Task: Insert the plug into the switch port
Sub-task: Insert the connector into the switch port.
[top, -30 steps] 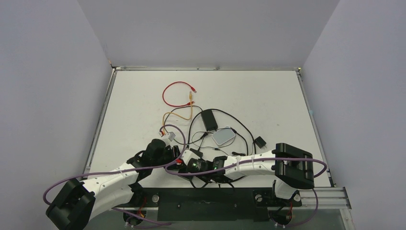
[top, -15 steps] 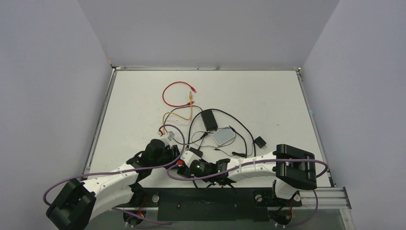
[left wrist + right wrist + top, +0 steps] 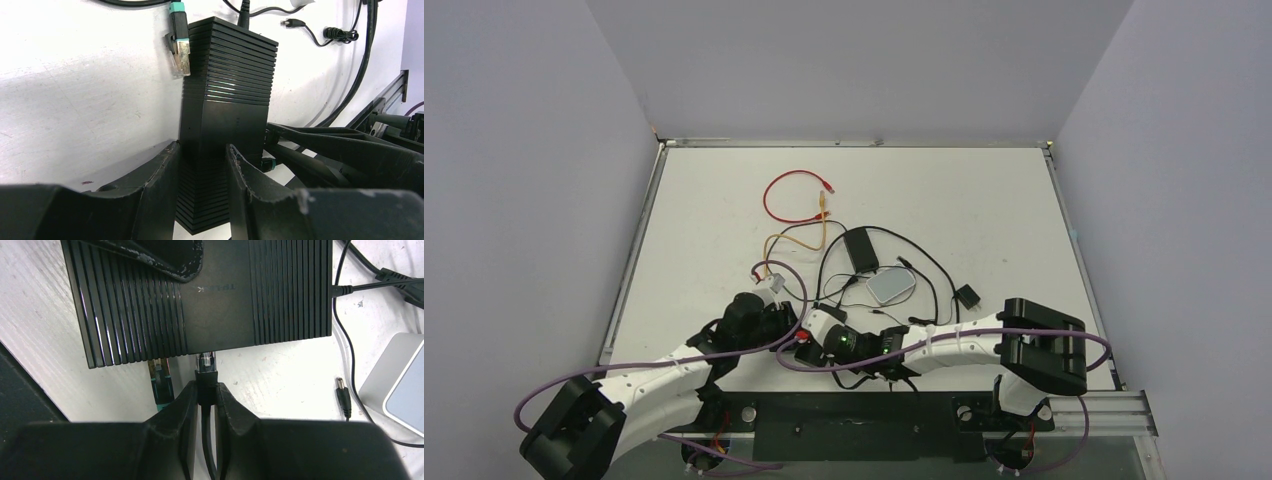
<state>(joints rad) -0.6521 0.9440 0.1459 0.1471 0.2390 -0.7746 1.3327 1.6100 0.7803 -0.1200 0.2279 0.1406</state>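
Observation:
The switch, a flat black ribbed box, lies on the white table. Its port face is turned away from my right wrist camera and the sockets themselves are hidden. My right gripper is shut on a black plug, whose clear tip meets the switch's near edge. A teal plug lies against that same edge just to the left. In the left wrist view the switch stands between my left gripper's fingers, both pressed against it. From above, both grippers meet near the table's front, left gripper beside right gripper.
A light grey pad sits right of the switch, a black adapter brick behind it, and a small black cube further right. Red and yellow cables loop at the back. A loose barrel connector lies near the pad.
My right arm has shifted a little forward. The left arm has barely moved.

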